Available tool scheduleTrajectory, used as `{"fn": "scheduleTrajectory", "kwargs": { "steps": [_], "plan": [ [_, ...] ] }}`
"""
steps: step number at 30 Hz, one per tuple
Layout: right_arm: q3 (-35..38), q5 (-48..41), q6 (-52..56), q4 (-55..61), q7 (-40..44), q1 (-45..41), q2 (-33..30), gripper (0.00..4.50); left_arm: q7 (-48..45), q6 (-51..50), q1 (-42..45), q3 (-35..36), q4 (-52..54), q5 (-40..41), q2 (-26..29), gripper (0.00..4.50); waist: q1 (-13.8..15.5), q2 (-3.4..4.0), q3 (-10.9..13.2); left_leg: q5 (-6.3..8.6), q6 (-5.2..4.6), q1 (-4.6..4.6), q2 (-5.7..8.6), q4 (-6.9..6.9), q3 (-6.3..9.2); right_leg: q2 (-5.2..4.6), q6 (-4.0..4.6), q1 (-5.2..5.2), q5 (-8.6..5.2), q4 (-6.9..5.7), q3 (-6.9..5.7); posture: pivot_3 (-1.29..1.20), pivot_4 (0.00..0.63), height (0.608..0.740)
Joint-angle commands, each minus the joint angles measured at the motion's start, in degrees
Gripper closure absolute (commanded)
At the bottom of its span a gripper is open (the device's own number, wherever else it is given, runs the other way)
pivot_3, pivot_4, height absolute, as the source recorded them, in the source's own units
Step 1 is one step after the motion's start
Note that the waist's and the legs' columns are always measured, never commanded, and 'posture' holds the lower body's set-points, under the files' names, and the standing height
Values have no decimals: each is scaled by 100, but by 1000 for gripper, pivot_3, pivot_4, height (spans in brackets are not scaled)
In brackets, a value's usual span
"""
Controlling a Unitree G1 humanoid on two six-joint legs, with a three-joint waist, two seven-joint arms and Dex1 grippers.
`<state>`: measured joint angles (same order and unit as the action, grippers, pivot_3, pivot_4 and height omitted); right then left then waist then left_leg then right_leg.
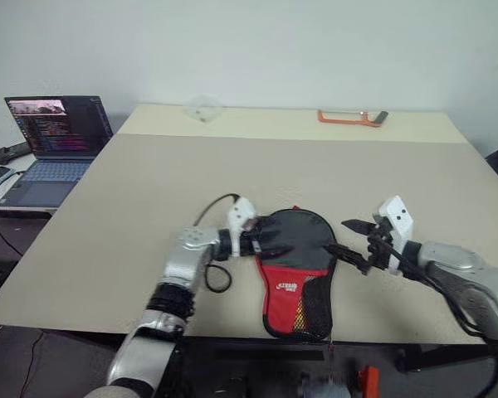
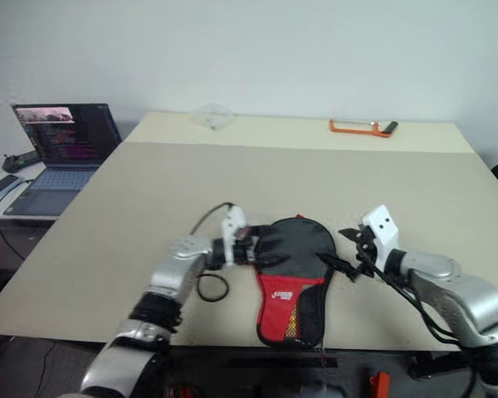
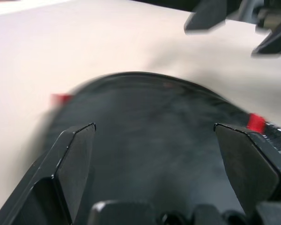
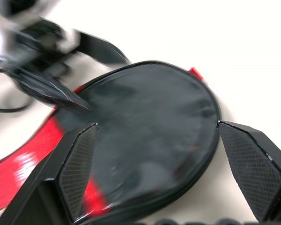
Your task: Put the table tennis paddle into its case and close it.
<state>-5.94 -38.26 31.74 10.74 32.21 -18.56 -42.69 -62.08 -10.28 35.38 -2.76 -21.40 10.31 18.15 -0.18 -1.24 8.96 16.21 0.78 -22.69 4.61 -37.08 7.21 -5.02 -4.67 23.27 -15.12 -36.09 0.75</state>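
Case [image 1: 295, 269] lies flat at lower centre of the table [image 1: 232, 166], round end away from the robot; the paddle is judged to be inside. Left gripper [image 1: 261, 245] sits at the case's left edge, right gripper [image 1: 350, 243] just beside its right edge, both with fingers spread and empty, apparently flanking it to work the closure.
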Motion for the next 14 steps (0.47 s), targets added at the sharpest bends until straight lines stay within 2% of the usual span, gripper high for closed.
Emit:
{"fn": "scheduleTrajectory", "kwargs": {
  "steps": [1,6,10,14],
  "plan": [
    [14,715,-828,-876,596,-296,144,26,441,-352,-553,458,933,215,411,65,-1,8,5,0,0,-1,4,0,-3,-5,0,1,0,3,1,0,150,740],
    [433,1008,-1332,-1911,1288,-672,94,26,861,-593,-1108,811,1562,370,780,65,16,26,24,-1,2,0,3,-3,-8,-5,5,0,3,0,4,0,150,740],
    [561,1288,-1607,-2485,1700,-969,-3,26,1061,-511,-972,704,1436,337,725,65,59,34,30,-7,10,0,3,-13,-6,-5,13,-4,9,-11,1,0,150,740],
    [600,1478,-1435,-2287,1780,-886,-106,26,1320,-255,-1020,624,1241,163,676,65,53,34,30,-7,10,0,1,-19,-8,-4,14,-3,9,-18,1,0,150,740]
  ]
}}
